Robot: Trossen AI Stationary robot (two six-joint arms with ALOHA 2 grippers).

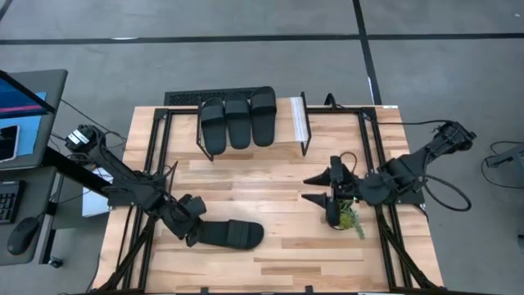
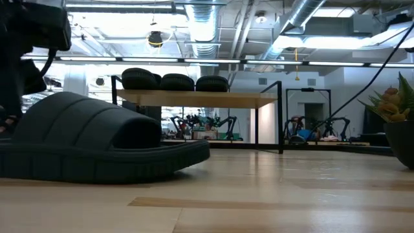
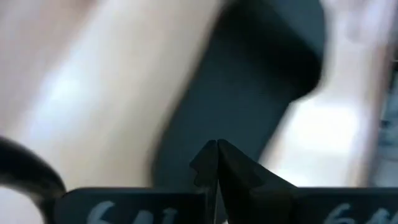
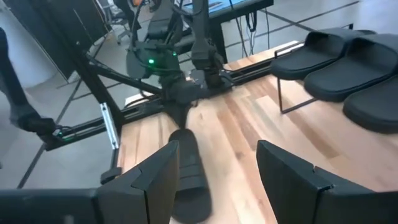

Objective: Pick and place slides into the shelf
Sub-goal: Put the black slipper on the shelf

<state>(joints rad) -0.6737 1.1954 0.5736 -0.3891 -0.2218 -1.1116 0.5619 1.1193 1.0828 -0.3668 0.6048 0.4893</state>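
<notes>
One black slide (image 1: 233,235) lies flat on its sole on the table's near left part; it also fills the left half of the low view (image 2: 97,142). Three more slides (image 1: 237,119) sit side by side on the shelf (image 1: 296,119), whose wood top stands on thin black legs (image 2: 194,98) at the far middle. My left gripper (image 1: 194,223) is shut at the loose slide's left end; in the left wrist view its fingertips (image 3: 216,148) meet in front of the black slide (image 3: 249,93). My right gripper (image 1: 315,188) hovers open over the right middle, pointing left. My left gripper stands with its shut fingers at the left end of the slide (image 1: 209,232), coming in from the table's left. The slide lies flat on the table. I cannot tell whether the fingertips touch it.
A small potted plant (image 1: 344,215) stands just near of my right gripper, seen at the low view's right edge (image 2: 394,110). Bare wood lies between the loose slide and the shelf. Black frame rails run along the table's left and right sides. A desk with a monitor stands off the left edge.
</notes>
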